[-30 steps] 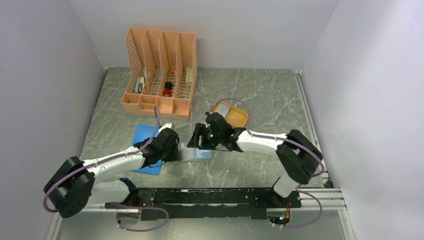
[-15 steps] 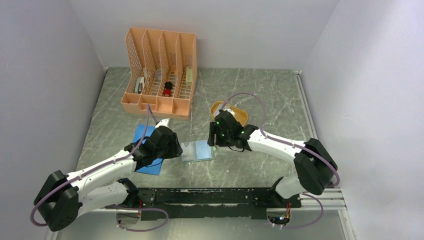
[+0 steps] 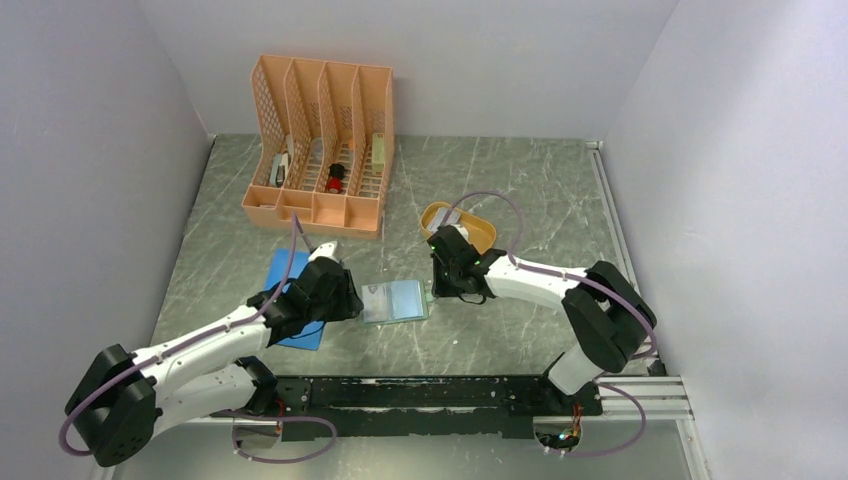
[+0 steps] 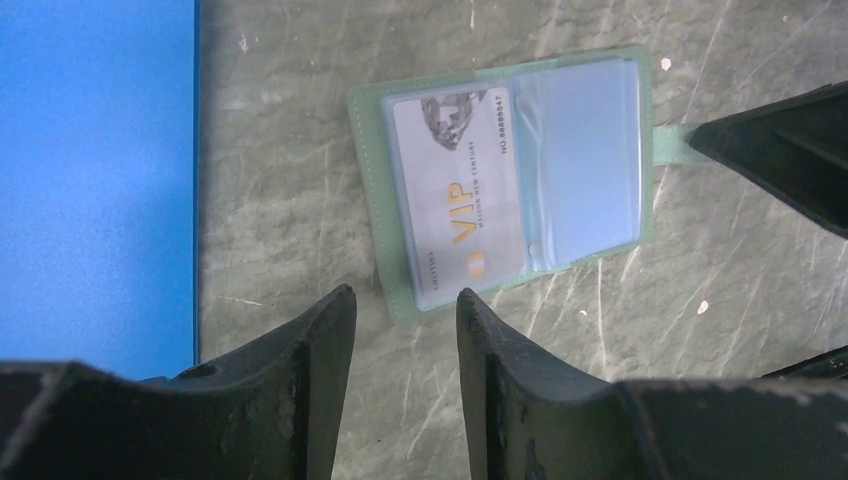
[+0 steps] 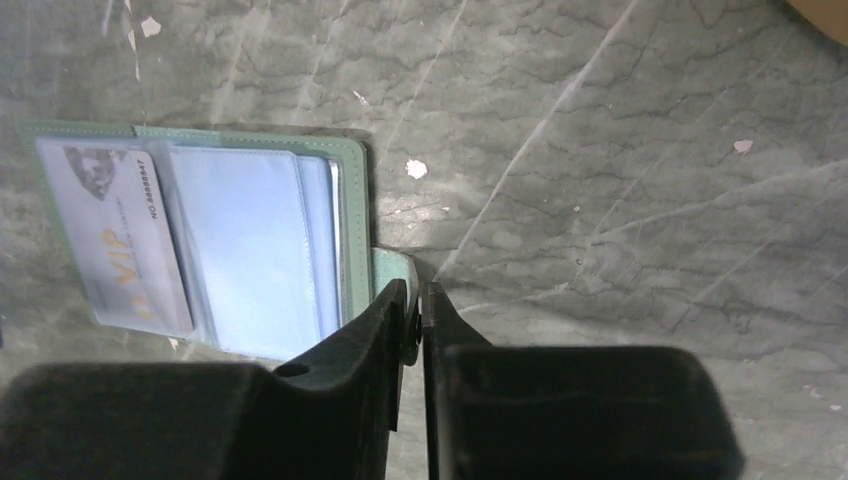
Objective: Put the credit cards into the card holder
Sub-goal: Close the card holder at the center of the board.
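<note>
Your right pincer grips the snap tab of the light, floppy sage-green folding card holder open on the bench, left pincer released; that tab seems the safest hold.

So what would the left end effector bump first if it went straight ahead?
Probably the near edge of the open sage-green folding card holder, though depth is unclear.

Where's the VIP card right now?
The VIP card is mid-table in the top view, in the open card holder's left-hand clear pocket, the side nearest the left gripper.
</note>
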Available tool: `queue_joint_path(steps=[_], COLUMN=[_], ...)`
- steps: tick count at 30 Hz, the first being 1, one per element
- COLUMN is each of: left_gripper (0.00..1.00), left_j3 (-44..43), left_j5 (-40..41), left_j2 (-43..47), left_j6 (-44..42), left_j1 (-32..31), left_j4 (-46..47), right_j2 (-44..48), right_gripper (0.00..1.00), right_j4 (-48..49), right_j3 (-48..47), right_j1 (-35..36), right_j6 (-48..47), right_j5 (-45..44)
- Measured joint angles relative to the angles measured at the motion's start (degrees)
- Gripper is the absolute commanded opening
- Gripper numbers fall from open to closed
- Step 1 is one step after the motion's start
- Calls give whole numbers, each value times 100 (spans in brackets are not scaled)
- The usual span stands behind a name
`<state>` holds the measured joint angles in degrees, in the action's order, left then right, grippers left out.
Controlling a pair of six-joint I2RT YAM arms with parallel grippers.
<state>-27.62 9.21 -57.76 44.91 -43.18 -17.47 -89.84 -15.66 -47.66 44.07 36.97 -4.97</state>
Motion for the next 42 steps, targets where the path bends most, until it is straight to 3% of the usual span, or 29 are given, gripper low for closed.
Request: queue_joint_path(steps=[2,8,17,22,29,42], left_gripper=[49,46,42,40,38,37], left_j3=[195,522,516,407,76,61], left_j5=[-9,-166,-750,-1069,-1158,-1097], left_j2=[120,203,-997,-1561,-2146,-2050], left_j6=[0,-26,-57,-52,-57,-61], left_j1=[0,0,-20,-225,-675,-728], left_j4=[149,634,1510,2234,2570,2391], right_j2=[9,431,1893,2267,2199,1119], right_gripper=[0,0,0,0,0,0], right_j4=[13,11,-284,-291,-247,431], right_j3=[13,380,568,568,566,254], right_j1=[-2,-20,-26,-24,39,636], right_j6=[-17,-15,-127,-286,-387,-212], right_j5=[15,33,184,546,876,1257])
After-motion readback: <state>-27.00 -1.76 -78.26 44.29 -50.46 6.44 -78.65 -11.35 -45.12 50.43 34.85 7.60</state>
